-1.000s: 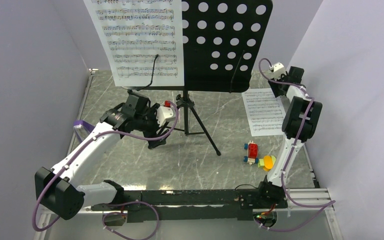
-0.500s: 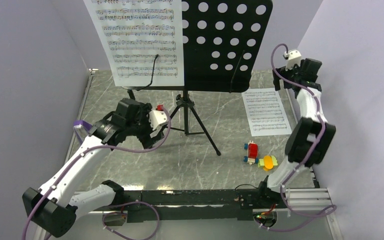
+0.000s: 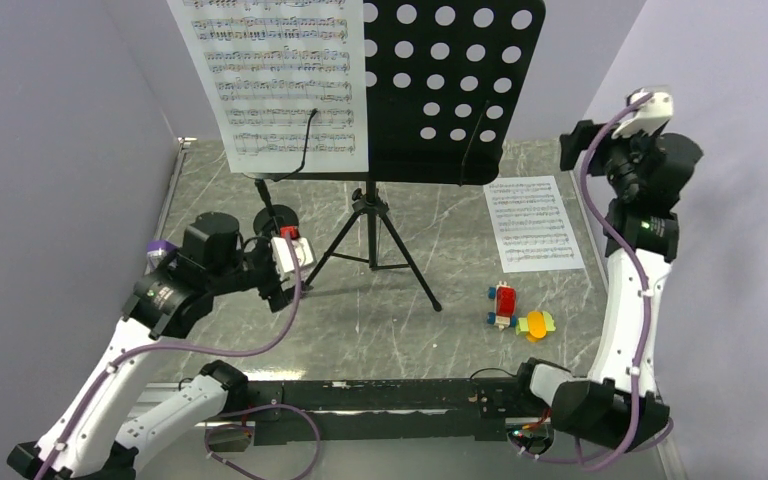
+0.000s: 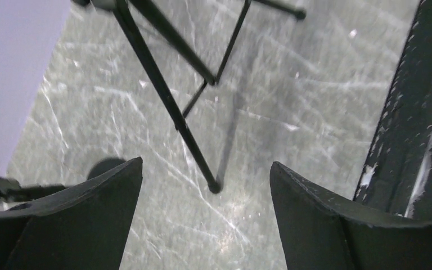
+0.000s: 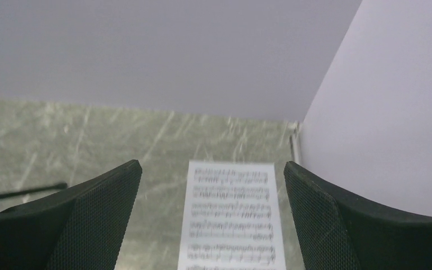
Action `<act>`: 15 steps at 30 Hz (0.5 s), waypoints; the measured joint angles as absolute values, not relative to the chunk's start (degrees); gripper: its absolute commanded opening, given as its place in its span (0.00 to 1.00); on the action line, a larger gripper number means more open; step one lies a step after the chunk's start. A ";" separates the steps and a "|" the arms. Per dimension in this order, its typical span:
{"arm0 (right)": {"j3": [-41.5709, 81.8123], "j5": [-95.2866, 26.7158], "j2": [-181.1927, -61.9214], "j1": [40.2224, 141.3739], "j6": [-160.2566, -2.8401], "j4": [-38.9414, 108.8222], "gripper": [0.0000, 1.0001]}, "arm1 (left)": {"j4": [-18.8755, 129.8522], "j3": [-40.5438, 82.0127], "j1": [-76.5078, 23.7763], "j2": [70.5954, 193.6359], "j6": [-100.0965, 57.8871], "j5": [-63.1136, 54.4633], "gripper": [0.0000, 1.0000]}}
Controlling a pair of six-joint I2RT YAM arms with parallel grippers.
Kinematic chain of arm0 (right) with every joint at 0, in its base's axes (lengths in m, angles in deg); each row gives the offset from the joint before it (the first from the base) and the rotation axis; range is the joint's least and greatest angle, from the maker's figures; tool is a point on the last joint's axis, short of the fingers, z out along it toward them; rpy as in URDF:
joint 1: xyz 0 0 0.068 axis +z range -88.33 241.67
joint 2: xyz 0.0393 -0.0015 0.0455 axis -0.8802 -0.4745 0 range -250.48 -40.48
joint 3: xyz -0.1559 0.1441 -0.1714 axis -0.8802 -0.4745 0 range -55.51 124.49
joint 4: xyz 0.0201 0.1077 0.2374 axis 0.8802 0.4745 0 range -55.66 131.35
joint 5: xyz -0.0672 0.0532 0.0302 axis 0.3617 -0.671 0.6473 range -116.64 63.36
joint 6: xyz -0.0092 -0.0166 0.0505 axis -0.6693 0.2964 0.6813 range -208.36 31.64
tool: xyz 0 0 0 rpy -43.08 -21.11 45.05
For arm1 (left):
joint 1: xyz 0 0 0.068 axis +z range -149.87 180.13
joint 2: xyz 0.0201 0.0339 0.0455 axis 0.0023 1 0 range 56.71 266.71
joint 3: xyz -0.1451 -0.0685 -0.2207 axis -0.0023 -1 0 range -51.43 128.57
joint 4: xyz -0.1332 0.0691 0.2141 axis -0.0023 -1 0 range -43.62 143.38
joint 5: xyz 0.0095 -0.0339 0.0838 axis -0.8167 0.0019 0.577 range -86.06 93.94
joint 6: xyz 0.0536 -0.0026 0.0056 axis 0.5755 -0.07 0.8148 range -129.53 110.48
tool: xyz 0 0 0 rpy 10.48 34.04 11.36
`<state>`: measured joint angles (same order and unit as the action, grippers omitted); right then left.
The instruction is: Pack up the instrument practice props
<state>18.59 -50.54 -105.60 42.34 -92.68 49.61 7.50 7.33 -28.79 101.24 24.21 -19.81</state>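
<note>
The black tripod music stand (image 3: 450, 80) stands at the back centre with a white sheet-music page (image 3: 280, 80) on its perforated desk. A second page (image 3: 530, 222) lies flat on the table at the right. The small black microphone stand (image 3: 275, 218) stands left of the tripod. The purple metronome (image 3: 160, 250) is mostly hidden behind my left arm. My left gripper (image 3: 280, 290) is open and empty above the table near a tripod leg's foot (image 4: 216, 185). My right gripper (image 3: 572, 150) is open, empty and raised high over the flat page (image 5: 230, 219).
Small red, yellow and green toy blocks (image 3: 515, 310) lie on the table near my right arm. Lilac walls close in the left, back and right sides. A black rail (image 4: 422, 112) runs along the near edge.
My left arm has risen a little, still near the tripod, with its gripper open. My right arm has risen and swung right, off the flat page.
</note>
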 measured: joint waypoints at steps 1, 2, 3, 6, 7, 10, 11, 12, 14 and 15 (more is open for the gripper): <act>21.11 -50.44 -104.75 42.32 -92.00 50.18 1.00 | 5.81 10.02 -29.10 101.88 23.82 -20.80 0.86; 23.47 -50.22 -104.35 42.30 -91.67 50.36 1.00 | 4.57 13.16 -29.47 102.84 23.40 -21.73 0.86; 26.40 -50.11 -104.29 42.32 -91.41 50.95 1.00 | 3.56 16.20 -29.71 103.78 23.14 -22.30 0.84; 37.89 -50.54 -105.84 42.30 -91.11 51.49 0.99 | 0.11 28.27 -30.08 106.75 22.33 -24.29 0.71; 41.19 -51.42 -106.23 42.30 -90.82 50.18 0.97 | -0.42 31.87 -30.08 107.36 22.09 -24.71 0.65; 47.42 -56.38 -106.47 42.27 -88.33 44.91 0.94 | -3.69 45.56 -30.00 110.73 22.09 -26.52 0.63; 49.94 -58.63 -107.13 42.62 -86.87 43.27 0.94 | -5.22 52.03 -29.76 112.70 22.72 -27.11 0.65; 52.65 -60.38 -108.09 43.45 -85.60 41.74 0.94 | -5.51 57.60 -29.54 114.44 23.21 -27.24 0.67; 59.44 -63.68 -110.74 46.99 -83.94 38.81 0.94 | -4.61 66.06 -29.25 116.85 24.30 -25.84 0.73; 62.42 -65.01 -112.09 48.83 -83.52 37.61 0.94 | -4.02 67.83 -29.19 117.09 24.78 -24.71 0.76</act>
<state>62.42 -65.01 -112.09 48.83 -83.52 37.61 -4.02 67.83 -29.19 117.09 24.78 -24.71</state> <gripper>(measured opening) 0.942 0.684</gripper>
